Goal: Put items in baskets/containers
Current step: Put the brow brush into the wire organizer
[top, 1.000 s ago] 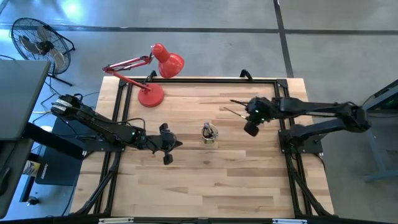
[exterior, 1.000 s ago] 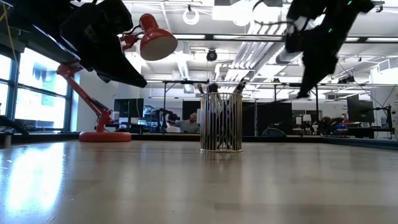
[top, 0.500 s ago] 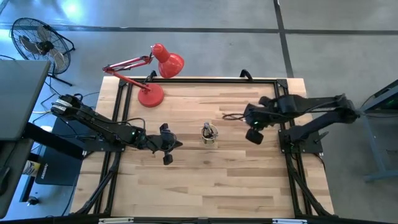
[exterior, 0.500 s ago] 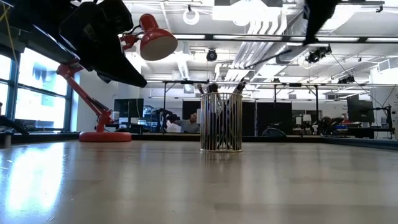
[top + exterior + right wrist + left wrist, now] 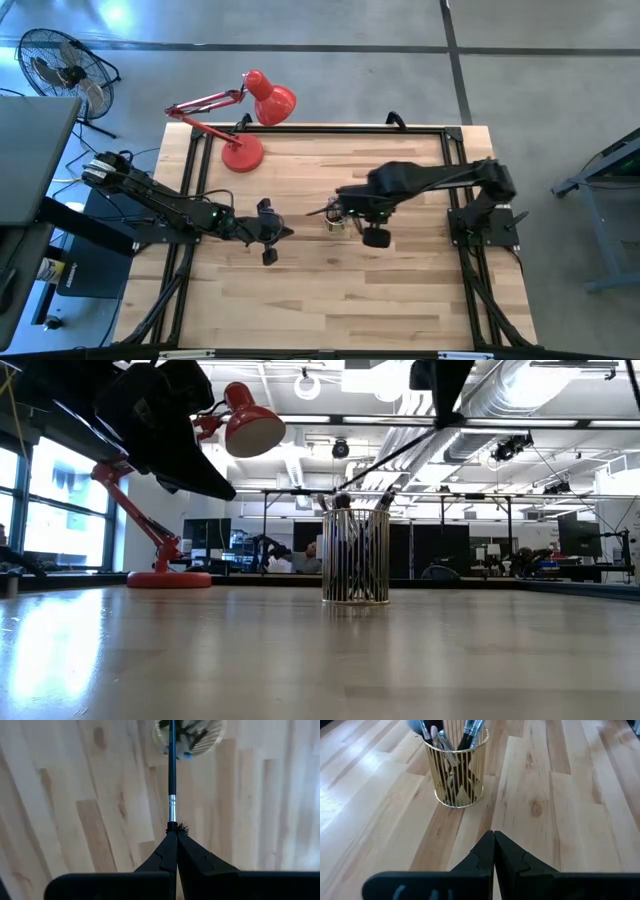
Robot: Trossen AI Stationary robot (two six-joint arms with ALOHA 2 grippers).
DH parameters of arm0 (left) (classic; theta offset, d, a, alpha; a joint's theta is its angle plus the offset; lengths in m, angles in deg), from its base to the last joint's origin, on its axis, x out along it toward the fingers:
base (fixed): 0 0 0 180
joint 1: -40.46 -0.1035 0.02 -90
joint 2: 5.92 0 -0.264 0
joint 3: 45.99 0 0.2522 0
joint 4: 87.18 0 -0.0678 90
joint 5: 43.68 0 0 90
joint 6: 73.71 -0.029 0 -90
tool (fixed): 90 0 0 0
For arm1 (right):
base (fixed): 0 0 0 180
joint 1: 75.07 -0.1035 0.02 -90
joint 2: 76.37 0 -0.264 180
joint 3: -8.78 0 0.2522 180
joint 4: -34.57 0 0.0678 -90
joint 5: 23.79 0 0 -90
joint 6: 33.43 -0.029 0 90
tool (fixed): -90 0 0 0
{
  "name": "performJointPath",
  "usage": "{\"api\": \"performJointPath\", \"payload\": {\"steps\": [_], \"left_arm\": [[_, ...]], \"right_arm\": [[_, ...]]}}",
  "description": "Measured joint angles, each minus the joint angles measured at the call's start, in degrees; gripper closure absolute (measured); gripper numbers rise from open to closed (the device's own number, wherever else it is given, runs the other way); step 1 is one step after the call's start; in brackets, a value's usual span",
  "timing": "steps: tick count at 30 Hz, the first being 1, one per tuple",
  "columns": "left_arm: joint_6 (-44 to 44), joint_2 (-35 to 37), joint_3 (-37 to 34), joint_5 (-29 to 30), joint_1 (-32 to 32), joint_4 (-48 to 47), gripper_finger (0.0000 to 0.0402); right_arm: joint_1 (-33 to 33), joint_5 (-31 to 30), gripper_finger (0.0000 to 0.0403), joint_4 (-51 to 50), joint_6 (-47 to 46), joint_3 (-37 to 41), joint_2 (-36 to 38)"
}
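A gold wire cup [image 5: 337, 217] [image 5: 356, 557] [image 5: 455, 770] stands mid-table with several brushes upright in it. My right gripper [image 5: 352, 208] [image 5: 173, 832] hovers high just right of the cup, shut on one dark-handled brush [image 5: 395, 453] [image 5: 172, 770]. That brush slants down, its handle end over the cup's mouth [image 5: 189, 735]. My left gripper [image 5: 285, 230] [image 5: 493, 840] waits shut above the table, left of the cup. My right gripper pinches the brush at its bristle end [image 5: 180, 826], just behind the pale ferrule [image 5: 171, 809]. The fingers lie across the brush. It is lifted clear and tilts down from the fingers [image 5: 440, 405] toward the cup, handle end lowest.
A red desk lamp [image 5: 245, 120] [image 5: 190, 490] stands at the far left corner, its head over the table's far edge. Bare wood lies near and to the right of the cup. The left arm [image 5: 160, 420] hangs to the left of the cup.
My right gripper has travelled from the table's far right toward the cup, rising as it went. It carries a brush lifted clear of the table, and the brush's handle now points down at the cup. The left arm has kept still.
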Motion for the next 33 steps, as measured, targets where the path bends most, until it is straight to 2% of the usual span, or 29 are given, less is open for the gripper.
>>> {"api": "performJointPath", "payload": {"steps": [6, 13, 33], "left_arm": [[0.00, 0.00, 0.00, -1.54, 0.02, -0.05, 0.0401], [0.00, 0.00, 0.00, -3.08, 0.02, -0.19, 0.0401], [0.24, 0.00, 0.00, -4.74, 0.04, -0.22, 0.0401]], "right_arm": [[2.85, 4.24, 0.0403, -0.01, 2.42, -3.07, -4.25], [6.34, 4.63, 0.0403, -0.07, 2.71, -2.88, -5.34], [8.77, 5.57, 0.0403, -0.02, 0.13, -2.88, -5.24]]}}
